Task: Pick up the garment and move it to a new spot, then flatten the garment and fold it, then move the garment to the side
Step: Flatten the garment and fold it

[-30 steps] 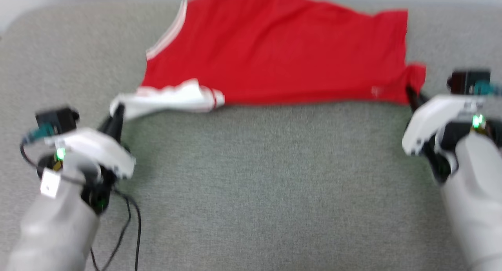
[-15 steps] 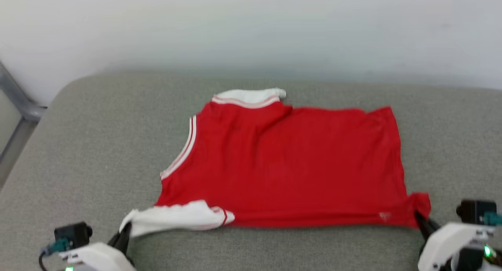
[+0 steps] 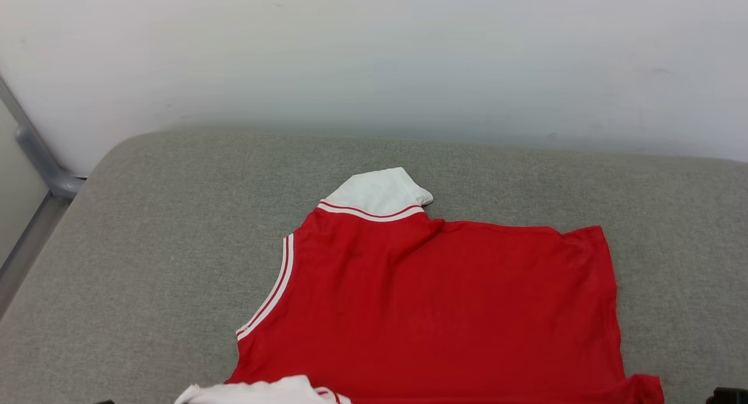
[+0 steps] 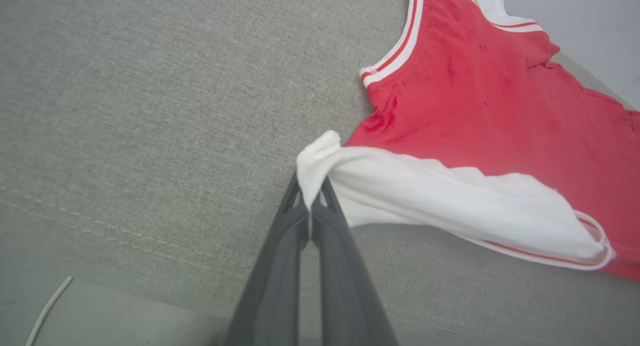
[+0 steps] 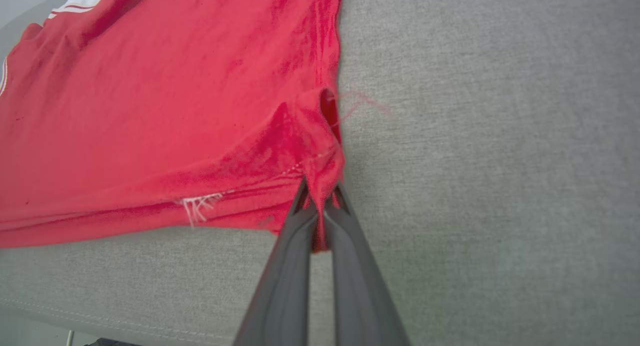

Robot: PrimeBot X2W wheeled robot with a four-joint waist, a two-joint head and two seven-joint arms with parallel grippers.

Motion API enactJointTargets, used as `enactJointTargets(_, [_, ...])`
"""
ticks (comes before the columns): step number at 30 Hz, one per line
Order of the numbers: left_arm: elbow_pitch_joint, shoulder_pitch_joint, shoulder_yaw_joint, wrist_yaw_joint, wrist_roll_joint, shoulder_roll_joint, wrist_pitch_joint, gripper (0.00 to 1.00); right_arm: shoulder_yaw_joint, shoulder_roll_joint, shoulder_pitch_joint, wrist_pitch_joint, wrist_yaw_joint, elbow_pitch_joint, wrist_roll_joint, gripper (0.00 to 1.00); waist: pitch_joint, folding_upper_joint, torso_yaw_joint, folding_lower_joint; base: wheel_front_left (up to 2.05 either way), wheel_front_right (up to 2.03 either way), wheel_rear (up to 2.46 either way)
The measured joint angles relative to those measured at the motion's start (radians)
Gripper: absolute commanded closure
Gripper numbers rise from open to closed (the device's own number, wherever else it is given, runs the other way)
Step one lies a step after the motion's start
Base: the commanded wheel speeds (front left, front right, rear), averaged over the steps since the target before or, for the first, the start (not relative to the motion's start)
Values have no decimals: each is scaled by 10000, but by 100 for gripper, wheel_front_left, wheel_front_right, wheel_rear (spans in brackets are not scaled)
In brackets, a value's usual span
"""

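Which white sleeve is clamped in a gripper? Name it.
The near sleeve: the left gripper is shut on its bunched end. The far sleeve lies free on the grey cushion.

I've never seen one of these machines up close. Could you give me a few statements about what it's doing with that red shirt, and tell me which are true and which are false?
1. The left pincer is shut on a white sleeve of the garment. True.
2. The right pincer is open and clear of the cloth. False: it is shut on a red corner of the garment.
3. The garment lies spread on a grey fabric surface. True.
4. Black letters and numbers show on the side facing up. False: the side facing up is plain red.
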Motion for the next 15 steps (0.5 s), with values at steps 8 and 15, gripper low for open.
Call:
enactJointTargets(8, [-1492,-674,-23,410,510,430,320,100,90,111,-277,828,-15,-1058,-401,100,178,1,-176,2,0,0,0])
enactJointTargets(15, [-986,-2457,-180,-54,953,86,366,100,265,40,-1612,1258,-17,-1097,-869,100,828,0,-360,2,0,0,0])
